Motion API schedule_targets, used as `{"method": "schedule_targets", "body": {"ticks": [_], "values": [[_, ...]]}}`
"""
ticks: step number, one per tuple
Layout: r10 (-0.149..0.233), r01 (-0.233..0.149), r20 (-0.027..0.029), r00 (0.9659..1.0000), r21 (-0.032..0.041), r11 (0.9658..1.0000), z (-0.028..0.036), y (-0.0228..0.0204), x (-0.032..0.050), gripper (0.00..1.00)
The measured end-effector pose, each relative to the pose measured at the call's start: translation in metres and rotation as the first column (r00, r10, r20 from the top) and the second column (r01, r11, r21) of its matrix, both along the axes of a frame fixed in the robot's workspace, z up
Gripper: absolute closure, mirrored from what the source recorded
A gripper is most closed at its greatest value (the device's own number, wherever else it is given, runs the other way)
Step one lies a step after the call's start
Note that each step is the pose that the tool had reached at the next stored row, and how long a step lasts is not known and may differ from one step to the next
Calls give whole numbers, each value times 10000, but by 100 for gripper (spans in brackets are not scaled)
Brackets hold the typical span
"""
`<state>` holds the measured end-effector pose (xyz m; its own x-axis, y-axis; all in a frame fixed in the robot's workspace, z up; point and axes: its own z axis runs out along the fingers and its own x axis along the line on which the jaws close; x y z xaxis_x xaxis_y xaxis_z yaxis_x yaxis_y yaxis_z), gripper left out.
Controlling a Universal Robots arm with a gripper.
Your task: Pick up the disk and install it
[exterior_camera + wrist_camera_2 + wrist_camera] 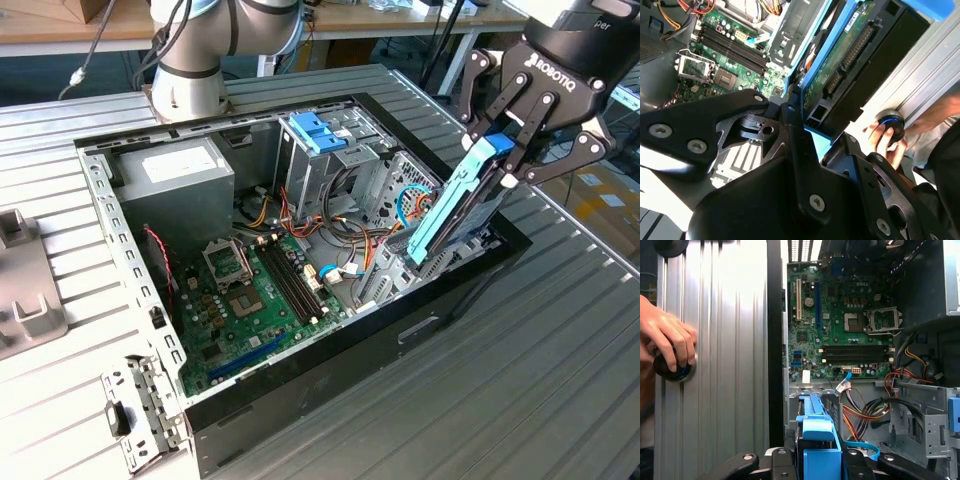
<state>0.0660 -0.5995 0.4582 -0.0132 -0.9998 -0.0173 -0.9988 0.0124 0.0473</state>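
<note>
The gripper [507,150] is clenched on the upper end of the disk [452,205], which stands tilted on edge at the computer case's [300,400] corner nearest the exterior view's right, its lower end in view just over the metal drive bay there. Deeper in the case lies the green motherboard [250,295]. In the first wrist view a person's hand [667,342] grips a dark knob [672,370] beside the case; the arm is cut off.

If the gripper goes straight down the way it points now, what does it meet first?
Most likely the metal drive bay at the case's edge, on the exterior view's right. The gripper holds the disk tilted, lower end already at that bay. Depth is unclear, so nearby cables might touch first.
</note>
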Motion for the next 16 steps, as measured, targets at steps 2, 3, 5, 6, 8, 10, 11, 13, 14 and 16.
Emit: {"method": "schedule_targets", "body": {"ticks": [2,3,5,6,8,10,11,13,14,16], "values": [[0,0,0,10000,1,10000,-2,20,8,63],[-1,1,0,10000,-1,10000,-3,43,14,63],[0,0,0,10000,0,10000,-5,77,21,63],[-1,1,0,10000,1,10000,-7,103,24,63],[-2,2,-2,10000,-2,10000,-17,154,30,63],[-14,14,-6,10000,-1,10000,-33,195,31,63],[-21,21,-12,10000,0,10000,-41,206,32,63],[-33,33,-49,10000,0,10000,-68,234,43,63],[-36,36,-54,10000,0,10000,-79,253,47,63],[-37,37,-59,10000,-1,10000,-94,271,53,63]]}}
